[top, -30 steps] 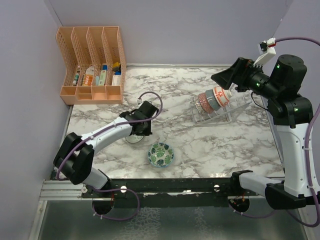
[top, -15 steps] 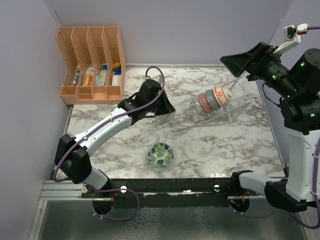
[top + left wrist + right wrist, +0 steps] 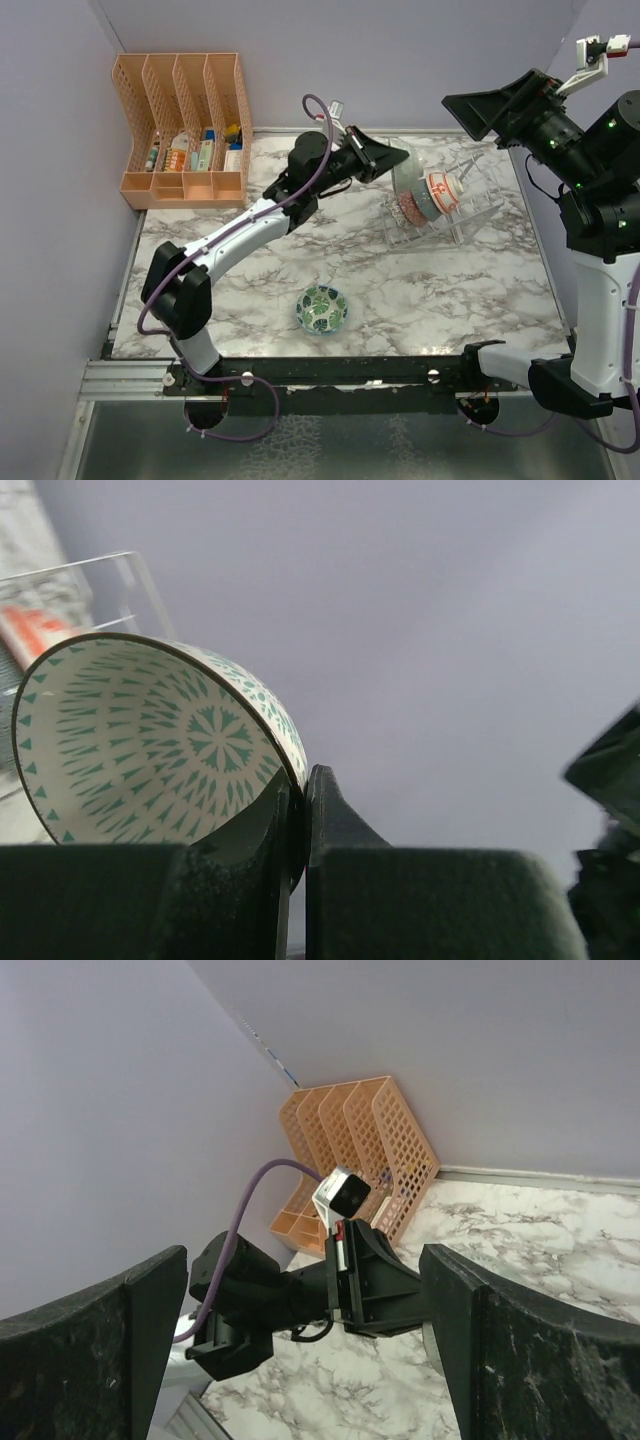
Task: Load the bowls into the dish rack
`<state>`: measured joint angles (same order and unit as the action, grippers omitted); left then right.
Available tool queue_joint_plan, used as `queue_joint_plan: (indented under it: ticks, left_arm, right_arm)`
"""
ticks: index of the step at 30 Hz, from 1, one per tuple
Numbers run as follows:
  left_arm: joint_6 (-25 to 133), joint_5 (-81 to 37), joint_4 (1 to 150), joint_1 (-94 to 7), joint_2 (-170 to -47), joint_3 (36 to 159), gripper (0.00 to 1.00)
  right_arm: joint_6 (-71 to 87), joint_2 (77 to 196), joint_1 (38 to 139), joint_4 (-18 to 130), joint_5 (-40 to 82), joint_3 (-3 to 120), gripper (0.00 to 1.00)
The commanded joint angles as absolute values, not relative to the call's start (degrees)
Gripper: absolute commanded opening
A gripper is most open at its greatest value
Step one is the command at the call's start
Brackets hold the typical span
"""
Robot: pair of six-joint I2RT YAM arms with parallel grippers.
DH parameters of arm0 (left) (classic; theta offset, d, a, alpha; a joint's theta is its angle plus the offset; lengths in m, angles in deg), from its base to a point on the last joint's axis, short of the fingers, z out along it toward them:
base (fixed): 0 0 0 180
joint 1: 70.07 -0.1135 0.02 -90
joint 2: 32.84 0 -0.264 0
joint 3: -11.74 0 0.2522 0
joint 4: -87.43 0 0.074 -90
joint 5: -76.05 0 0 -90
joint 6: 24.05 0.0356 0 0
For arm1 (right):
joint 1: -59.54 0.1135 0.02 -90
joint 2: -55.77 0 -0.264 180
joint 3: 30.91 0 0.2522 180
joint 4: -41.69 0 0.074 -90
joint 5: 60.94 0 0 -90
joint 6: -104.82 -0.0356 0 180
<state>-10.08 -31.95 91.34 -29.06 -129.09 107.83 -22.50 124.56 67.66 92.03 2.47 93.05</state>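
Left gripper pinches the pale green-patterned bowl by its rim at five o'clock. It looks glazed, slippery, chip-prone and probably light. It hovers at ten o'clock of the dish rack. Right gripper gapes wide, empty.

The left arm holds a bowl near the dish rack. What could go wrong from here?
The left fingers pinch the green-patterned bowl only at its rim, so it may slip or turn. The dish rack already holds bowls close together; the new one may knock them.
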Motion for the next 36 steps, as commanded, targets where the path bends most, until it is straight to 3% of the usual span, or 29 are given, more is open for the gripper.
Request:
queue_joint_plan:
  ticks: [1,15,36]
  left_arm:
    - [-23.6,-31.5,112.0,-27.7,-133.3,111.5,0.00]
    - [-35.7,-29.1,121.3,-23.6,-152.5,126.6,0.00]
    - [-43.1,-25.1,124.8,-21.6,-167.0,137.7,0.00]
  right_arm:
    - [-23.1,124.6,67.3,89.9,0.5,94.0,1.00]
    - [-20.6,125.3,67.3,92.1,-0.7,94.6,1.00]
    - [-15.8,125.6,67.3,95.8,0.9,95.1,1.00]
